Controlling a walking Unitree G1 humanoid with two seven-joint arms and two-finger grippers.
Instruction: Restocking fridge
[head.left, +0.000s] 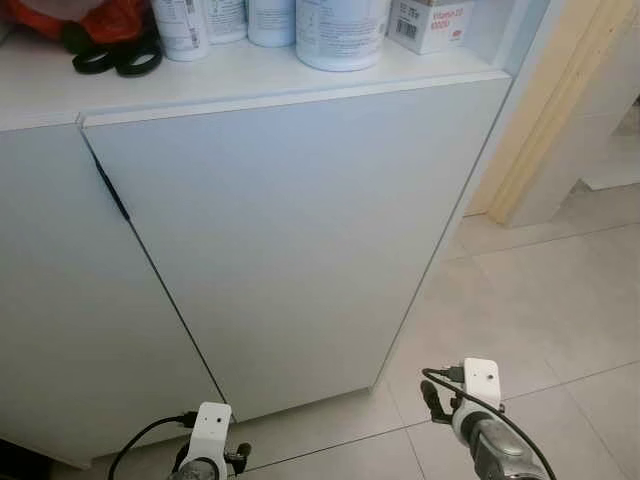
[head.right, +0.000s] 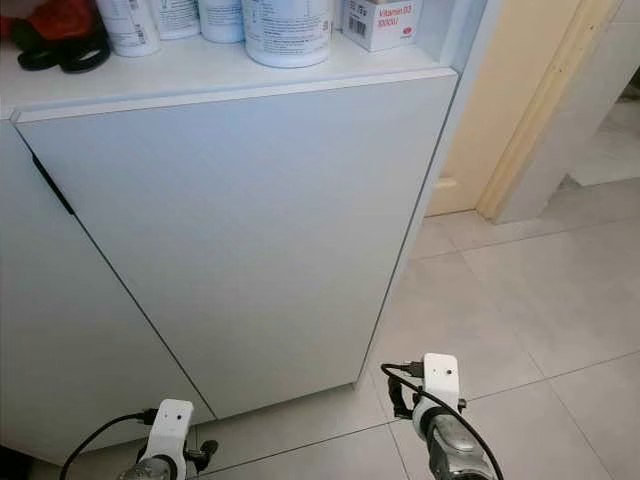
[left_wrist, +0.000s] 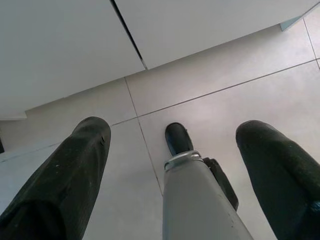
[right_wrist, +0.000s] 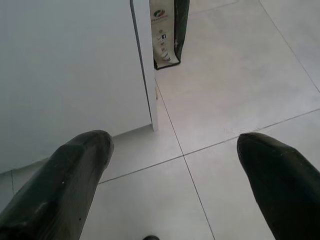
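Low at frame bottom: left hand and right hand, both hanging near tiled floor, pointing down. Left fingers spread wide apart, nothing between but floor and robot's own leg and foot. Right fingers likewise apart, empty, floor below.

Just ahead: white door, shut, tall panel, long axis vertical. Probably the built-in fridge front, tho can't confirm from outside. Dark gap w/ black handle strip running down door's left edge, next to neighbouring panel. So opening side = robot's left, hinge likely on right.

Key relation: handle sits up and fwd-left of both hands, well above them. Left hand nearer, almost under the seam line; right hand well apart from it, closer to door's right corner. Judgement: left arm suits the pull, needs raising and fingertip hooked into gap, then swing outward, w/ body stepping back to clear door.

By door's far corner in right wrist view: printed bag leaning on floor, poss. the stock.

Farther, on desk above door: white tubs, small box, black rings, red bag. Beyond right: wooden frame.
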